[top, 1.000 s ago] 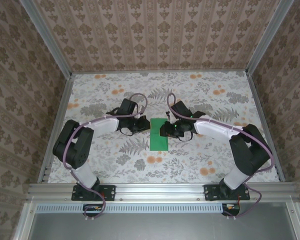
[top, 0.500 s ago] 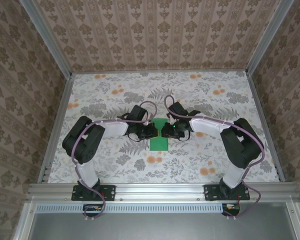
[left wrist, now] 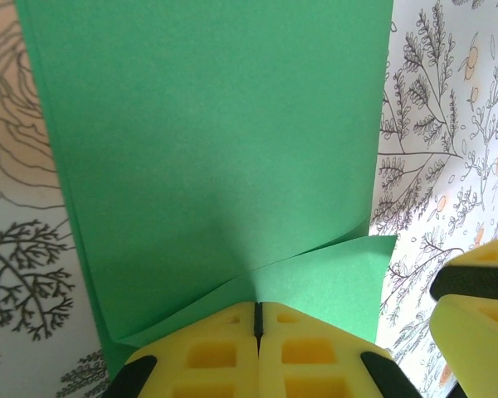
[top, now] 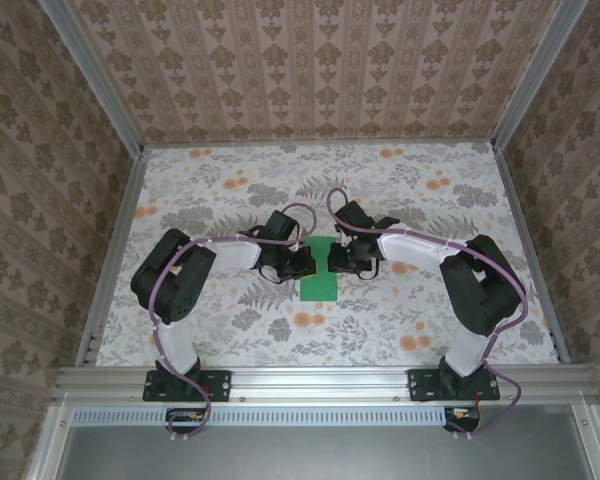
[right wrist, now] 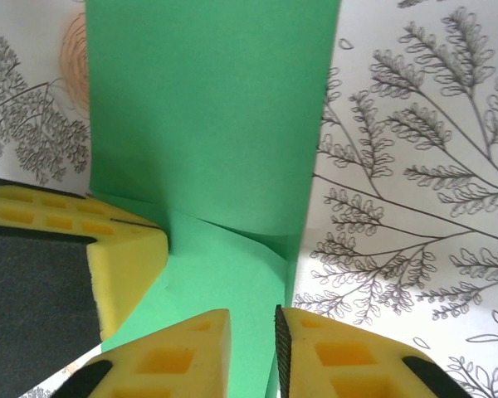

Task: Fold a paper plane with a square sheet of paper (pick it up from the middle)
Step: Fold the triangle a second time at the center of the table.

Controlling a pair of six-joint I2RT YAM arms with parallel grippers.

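Note:
The square sheet of paper (top: 319, 283), bright green, lies folded into a narrow strip on the floral cloth at mid-table. Its middle is squeezed between both grippers. My left gripper (top: 303, 262) presses in from the left. In the left wrist view its yellow fingers (left wrist: 257, 305) are shut, and the paper (left wrist: 216, 141) creases up in a flap that converges at their tips. My right gripper (top: 337, 258) comes from the right. Its jaws (right wrist: 253, 319) stand slightly apart, with the raised edge of the paper (right wrist: 207, 116) in the gap. The left gripper's finger (right wrist: 124, 249) touches the same flap.
The floral grey-and-orange cloth (top: 230, 190) covers the whole table. Patterned walls and metal rails (top: 110, 250) close it in on three sides. The right gripper's yellow finger (left wrist: 481, 282) sits close beside the left one.
Both grippers have closed in on the paper from either side and now almost meet. The paper's middle has buckled into a raised flap. The right jaws have narrowed.

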